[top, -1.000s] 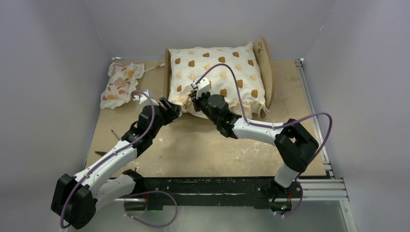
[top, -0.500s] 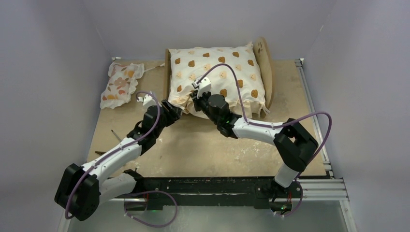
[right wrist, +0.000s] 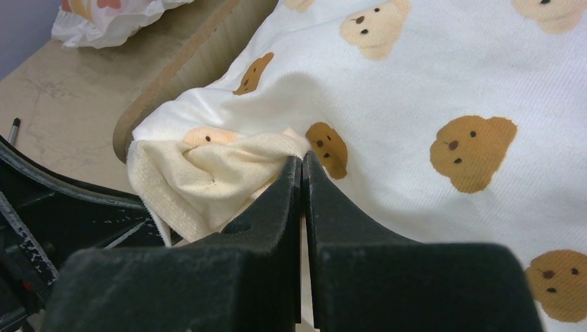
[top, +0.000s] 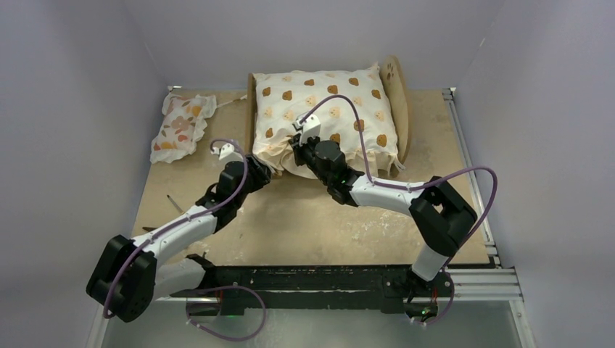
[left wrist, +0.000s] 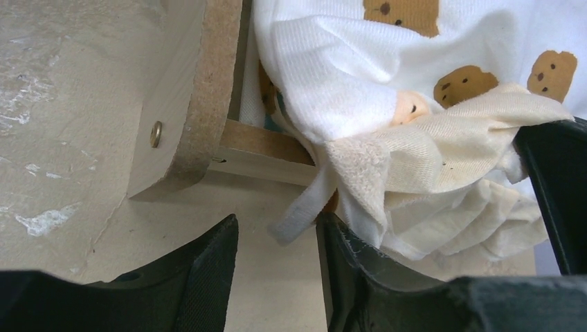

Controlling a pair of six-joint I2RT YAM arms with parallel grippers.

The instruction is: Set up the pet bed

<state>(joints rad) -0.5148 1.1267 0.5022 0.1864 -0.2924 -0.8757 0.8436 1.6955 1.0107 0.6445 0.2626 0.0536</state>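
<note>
The cushion [top: 326, 109] is laid on the pet bed [top: 397, 101] just beyond both jaws; a pillow [top: 181, 125] is seen well to their left.

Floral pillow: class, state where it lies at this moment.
Top view: the floral pillow lies at the far left of the table, apart from the pet bed to its right.

Our left arm lowers our left gripper [left wrist: 277, 232] at the near-left corner of the pet bed [left wrist: 201, 83], right by the ruffle of the bear-print cushion [left wrist: 332, 69]. Its jaws stand narrower than a second ago, though still apart. Our right gripper [right wrist: 302, 162], clamped on that ruffle, shifts slightly to the right.
</note>
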